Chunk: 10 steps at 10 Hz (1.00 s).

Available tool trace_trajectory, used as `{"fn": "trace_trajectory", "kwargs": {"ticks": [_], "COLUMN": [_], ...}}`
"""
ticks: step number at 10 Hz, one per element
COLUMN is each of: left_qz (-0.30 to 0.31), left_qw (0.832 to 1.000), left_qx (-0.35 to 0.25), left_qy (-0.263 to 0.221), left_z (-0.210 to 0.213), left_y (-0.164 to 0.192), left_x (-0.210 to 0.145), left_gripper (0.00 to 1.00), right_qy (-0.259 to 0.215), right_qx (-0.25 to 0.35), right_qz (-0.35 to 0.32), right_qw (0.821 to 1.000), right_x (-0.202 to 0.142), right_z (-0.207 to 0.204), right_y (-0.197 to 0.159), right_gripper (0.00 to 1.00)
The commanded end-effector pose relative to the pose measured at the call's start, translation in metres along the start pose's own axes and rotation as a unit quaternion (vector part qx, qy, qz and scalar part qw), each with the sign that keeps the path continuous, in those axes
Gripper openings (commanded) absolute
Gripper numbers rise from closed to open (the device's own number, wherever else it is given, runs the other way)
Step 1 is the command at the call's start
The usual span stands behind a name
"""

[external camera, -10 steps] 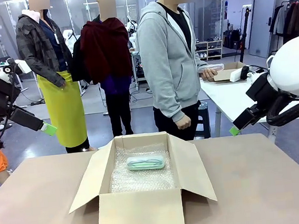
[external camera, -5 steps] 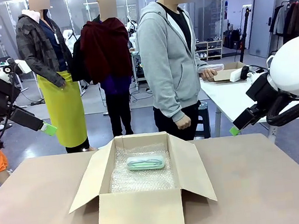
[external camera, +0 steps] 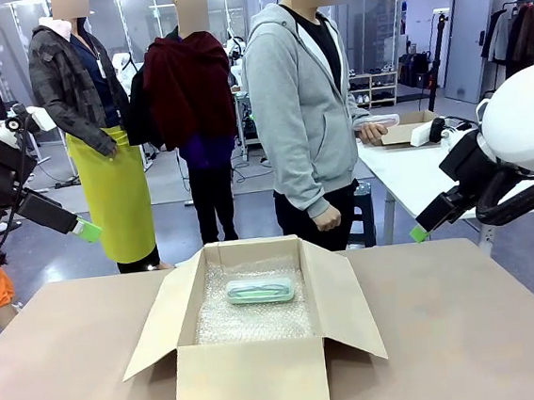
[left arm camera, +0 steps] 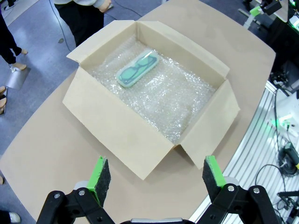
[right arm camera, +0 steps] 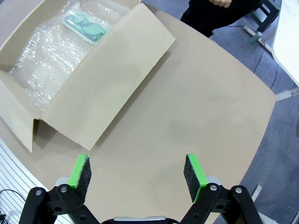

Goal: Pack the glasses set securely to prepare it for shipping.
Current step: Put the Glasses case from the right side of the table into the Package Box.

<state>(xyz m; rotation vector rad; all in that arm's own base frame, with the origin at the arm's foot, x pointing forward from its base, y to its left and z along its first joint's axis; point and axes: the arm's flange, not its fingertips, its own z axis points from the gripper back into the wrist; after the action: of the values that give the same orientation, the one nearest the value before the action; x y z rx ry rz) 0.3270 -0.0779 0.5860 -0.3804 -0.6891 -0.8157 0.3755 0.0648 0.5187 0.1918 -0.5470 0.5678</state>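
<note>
Mint-green glasses case [external camera: 260, 290] lies in the bubble-wrapped box [external camera: 252, 383], left end effector [left arm camera: 155, 173] and right end effector [right arm camera: 138, 170] spread, empty.

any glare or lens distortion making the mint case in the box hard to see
Front view: even light, no glare; the mint-green glasses case is sharp but small. Left wrist view: the bubble wrap glints in spots, yet the glasses show through the case; the wide lens bows the table edge. Right wrist view: same bowing, case clear near the top edge.
</note>
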Motion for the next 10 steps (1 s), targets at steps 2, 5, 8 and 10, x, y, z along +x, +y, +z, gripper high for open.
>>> {"fn": "trace_trajectory", "kwargs": {"ticks": [2,5,8,10], "left_qz": [-0.003,-0.003,-0.003,-0.003], "left_qw": [1.000,1.000,1.000,1.000], "left_qx": [-0.005,-0.005,-0.005,-0.005], "left_qy": [-0.004,-0.004,-0.004,-0.004], "left_z": [0.0021,0.0021,0.0021,0.0021], "left_y": [0.0008,0.0008,0.0008,0.0008], "left_x": [0.0004,0.0004,0.0004,0.0004], "left_gripper": [1.00,1.00,1.00,1.00], "right_qy": [0.004,0.004,0.004,0.004], "right_qx": [-0.001,-0.001,-0.001,-0.001], "right_qz": [-0.009,-0.009,-0.009,-0.009], "right_qw": [1.000,1.000,1.000,1.000], "right_x": [0.0026,0.0026,0.0026,0.0026], "right_z": [-0.0010,-0.0010,-0.0010,-0.0010], "right_y": [0.0010,0.0010,0.0010,0.0010], "right_gripper": [1.00,1.00,1.00,1.00]}}
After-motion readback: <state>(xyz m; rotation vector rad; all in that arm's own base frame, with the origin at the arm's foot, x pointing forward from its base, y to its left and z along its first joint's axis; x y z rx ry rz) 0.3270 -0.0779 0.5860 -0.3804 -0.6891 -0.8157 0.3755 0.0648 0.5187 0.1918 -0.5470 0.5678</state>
